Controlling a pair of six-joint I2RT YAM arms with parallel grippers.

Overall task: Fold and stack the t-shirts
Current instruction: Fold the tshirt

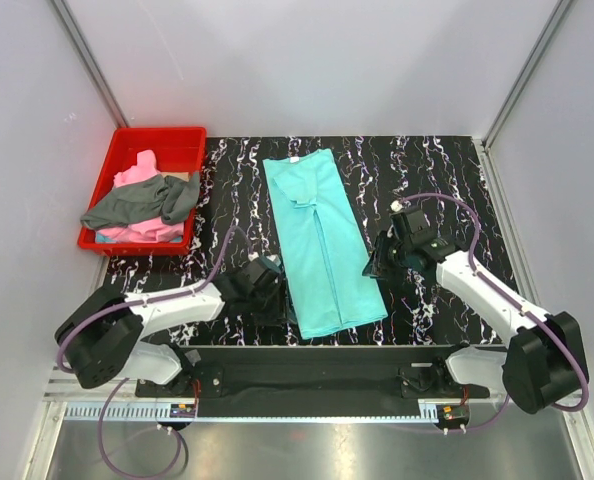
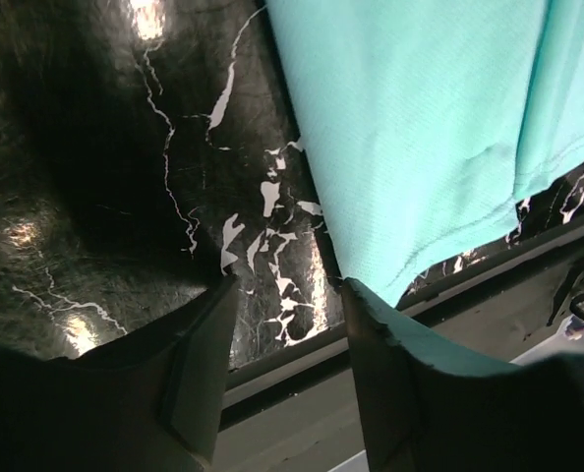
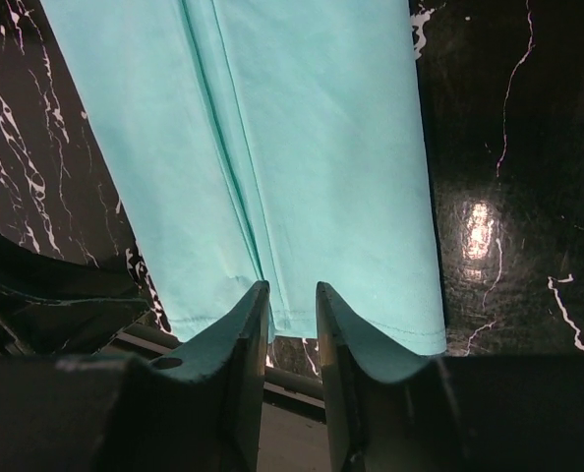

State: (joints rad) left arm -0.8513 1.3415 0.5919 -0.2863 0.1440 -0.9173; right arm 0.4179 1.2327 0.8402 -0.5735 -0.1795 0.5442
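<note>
The teal t-shirt (image 1: pixel 322 240) lies flat on the black marbled table (image 1: pixel 437 180), folded lengthwise into a long strip with its hem toward me. My left gripper (image 1: pixel 267 285) sits low beside the strip's left edge near the hem. In the left wrist view the left gripper (image 2: pixel 287 295) is open and empty, with the teal shirt (image 2: pixel 420 128) just to its right. My right gripper (image 1: pixel 379 262) is at the strip's right edge. In the right wrist view the right gripper (image 3: pixel 292 300) is narrowly open, holding nothing, over the teal shirt's (image 3: pixel 302 147) hem. The pink shirt (image 1: pixel 137 178) and dark grey shirt (image 1: pixel 142 205) lie in the bin.
A red plastic bin (image 1: pixel 182 138) stands at the table's back left. A black rail (image 1: pixel 317 365) runs along the near table edge between the arm bases. White walls close in the left, back and right sides.
</note>
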